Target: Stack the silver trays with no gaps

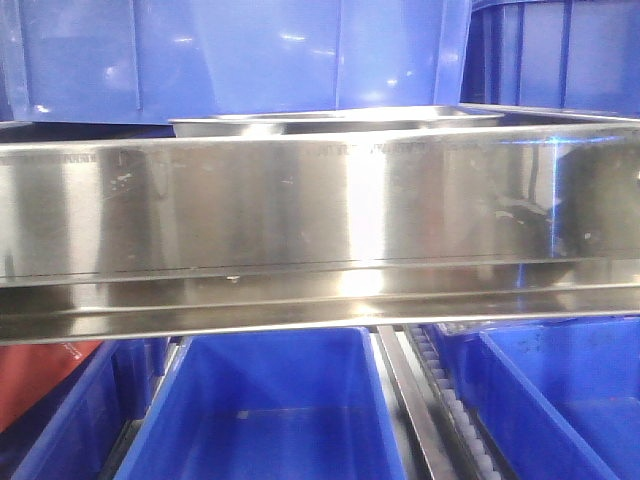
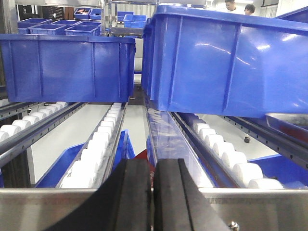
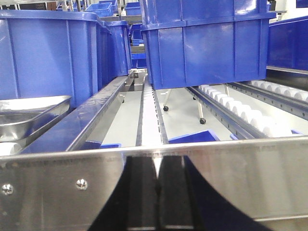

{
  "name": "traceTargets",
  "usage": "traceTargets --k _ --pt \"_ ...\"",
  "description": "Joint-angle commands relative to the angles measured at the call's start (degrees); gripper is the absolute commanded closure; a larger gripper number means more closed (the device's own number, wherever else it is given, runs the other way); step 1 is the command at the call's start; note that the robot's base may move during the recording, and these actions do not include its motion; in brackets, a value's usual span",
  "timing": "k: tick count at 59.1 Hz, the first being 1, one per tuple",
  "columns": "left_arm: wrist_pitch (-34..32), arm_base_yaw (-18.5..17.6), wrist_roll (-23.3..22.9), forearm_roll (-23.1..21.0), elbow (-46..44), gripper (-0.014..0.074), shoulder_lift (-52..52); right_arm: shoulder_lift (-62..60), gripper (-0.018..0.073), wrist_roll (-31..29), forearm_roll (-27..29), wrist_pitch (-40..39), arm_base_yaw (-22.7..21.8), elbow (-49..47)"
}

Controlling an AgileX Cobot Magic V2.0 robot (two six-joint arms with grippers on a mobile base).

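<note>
A silver tray shows edge-on as a thin shiny sliver just above the broad steel shelf rail in the front view. In the right wrist view its shiny corner sits at the left on the roller lane. In the left wrist view a tray rim peeks in at the right under a blue bin. My left gripper is shut and empty, its tips level with the rail, left of the tray. My right gripper is shut and empty, in front of the rail, right of the tray.
Deep blue bins stand on the roller lanes behind the rail. White rollers and steel dividers run away from me. More blue bins sit on the lower level under the rail. People stand far behind.
</note>
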Motion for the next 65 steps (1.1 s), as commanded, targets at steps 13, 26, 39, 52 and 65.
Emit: traceTargets --k 13,26,39,52,65 --pt "-0.79 -0.42 -0.11 -0.04 -0.20 0.0583 -0.23 -0.16 0.0640 0.08 -0.50 -1.65 0.06 -0.07" --pt "-0.79 -0.42 -0.11 -0.04 -0.20 0.0583 -0.23 -0.16 0.0640 0.08 -0.50 -1.65 0.06 -0.07" --pt "-0.79 -0.42 -0.11 -0.04 -0.20 0.0583 -0.23 -0.16 0.0640 0.08 -0.50 -1.65 0.06 -0.07" --pt "-0.79 -0.42 -0.11 -0.04 -0.20 0.0583 -0.23 -0.16 0.0640 -0.03 -0.50 -2.04 0.06 -0.07" --pt "-0.79 -0.42 -0.11 -0.04 -0.20 0.0583 -0.23 -0.16 0.0640 -0.03 -0.50 -2.69 0.06 -0.07"
